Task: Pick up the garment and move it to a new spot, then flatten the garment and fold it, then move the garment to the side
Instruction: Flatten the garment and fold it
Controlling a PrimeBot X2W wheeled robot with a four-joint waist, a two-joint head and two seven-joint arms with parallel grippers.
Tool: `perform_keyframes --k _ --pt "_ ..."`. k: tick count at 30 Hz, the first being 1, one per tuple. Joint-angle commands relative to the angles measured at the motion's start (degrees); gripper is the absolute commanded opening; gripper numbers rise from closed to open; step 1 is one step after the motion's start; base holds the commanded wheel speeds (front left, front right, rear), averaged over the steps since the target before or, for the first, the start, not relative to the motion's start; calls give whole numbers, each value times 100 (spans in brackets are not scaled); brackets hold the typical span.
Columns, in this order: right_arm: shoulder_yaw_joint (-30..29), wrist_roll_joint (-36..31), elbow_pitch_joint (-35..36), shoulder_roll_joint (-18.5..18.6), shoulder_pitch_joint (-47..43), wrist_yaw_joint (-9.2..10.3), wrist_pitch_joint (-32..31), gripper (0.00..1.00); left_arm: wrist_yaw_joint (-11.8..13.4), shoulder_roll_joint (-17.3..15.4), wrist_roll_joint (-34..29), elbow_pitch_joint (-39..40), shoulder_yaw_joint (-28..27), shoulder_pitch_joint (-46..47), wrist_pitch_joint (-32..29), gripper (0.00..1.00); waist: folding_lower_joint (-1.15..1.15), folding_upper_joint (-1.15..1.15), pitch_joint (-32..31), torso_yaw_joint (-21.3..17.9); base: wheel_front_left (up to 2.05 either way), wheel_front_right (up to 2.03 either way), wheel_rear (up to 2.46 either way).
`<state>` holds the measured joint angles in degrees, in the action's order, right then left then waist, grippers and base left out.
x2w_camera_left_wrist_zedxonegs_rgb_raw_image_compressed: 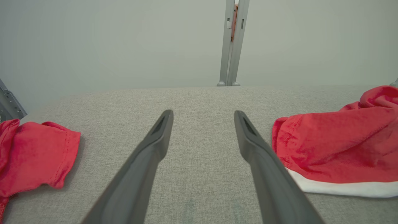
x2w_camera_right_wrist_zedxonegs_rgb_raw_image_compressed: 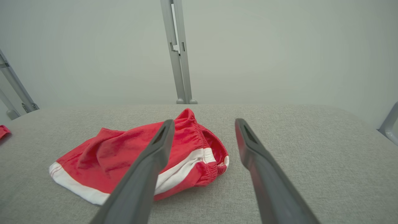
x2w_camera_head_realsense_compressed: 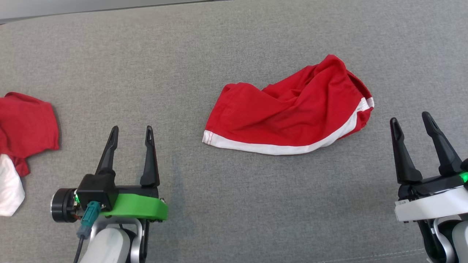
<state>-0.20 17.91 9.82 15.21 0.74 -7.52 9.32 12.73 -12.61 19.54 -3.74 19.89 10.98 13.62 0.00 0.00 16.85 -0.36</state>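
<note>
A red garment (x2w_camera_head_realsense_compressed: 289, 109) with a white side stripe lies crumpled on the grey fabric table (x2w_camera_head_realsense_compressed: 219, 204), right of centre. It looks like shorts with an elastic waistband at its right end. The left wrist view has the garment (x2w_camera_left_wrist_zedxonegs_rgb_raw_image_compressed: 339, 149) at its right, and the right wrist view has the garment (x2w_camera_right_wrist_zedxonegs_rgb_raw_image_compressed: 136, 155) just ahead and to the left. My left gripper (x2w_camera_head_realsense_compressed: 131, 132) is open near the front left, well apart from the garment. My right gripper (x2w_camera_head_realsense_compressed: 411, 120) is open at the front right, close beside the waistband end, with nothing between its fingers.
Another red and white piece of clothing (x2w_camera_head_realsense_compressed: 22, 138) lies bunched at the table's left edge, also seen in the left wrist view as red cloth (x2w_camera_left_wrist_zedxonegs_rgb_raw_image_compressed: 34, 155). Beyond the table's far edge stands a metal post (x2w_camera_left_wrist_zedxonegs_rgb_raw_image_compressed: 231, 43) against a pale wall.
</note>
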Motion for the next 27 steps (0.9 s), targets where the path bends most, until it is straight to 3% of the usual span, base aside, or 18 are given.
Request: perform_keyframes --k 1,7,13,19,24,25,26,27 --pt "-23 -31 44 -10 -54 6 -16 100 25 -56 20 37 -12 -65 -20 100 0 0 -7 -6 0 0 0" --pt "-54 -44 120 -72 -54 6 -94 100 29 -97 -43 157 71 -62 -93 100 0 0 -20 -15 0 0 0" --pt "2 5 120 -100 83 6 -125 100 -416 -17 -135 173 641 397 -538 100 0 0 181 -32 0 0 0" --pt "134 38 -38 -119 205 6 -105 100 -879 154 -76 -541 1189 876 -1251 100 0 0 438 -218 0 0 0" --pt "199 84 -210 -138 269 6 -30 100 -921 230 46 -1235 1116 1190 -1365 100 0 0 591 -393 0 0 0" --pt "202 99 -271 -130 278 6 -12 100 -928 239 65 -1359 1083 1243 -1341 93 0 0 606 -426 0 0 0" --pt "200 110 -316 -115 285 6 -2 100 -947 244 99 -1455 1064 1277 -1326 42 0 0 615 -448 0 0 0" --pt "192 122 -369 -95 294 6 8 100 -969 248 133 -1557 1043 1308 -1316 0 0 0 621 -469 0 0 0"
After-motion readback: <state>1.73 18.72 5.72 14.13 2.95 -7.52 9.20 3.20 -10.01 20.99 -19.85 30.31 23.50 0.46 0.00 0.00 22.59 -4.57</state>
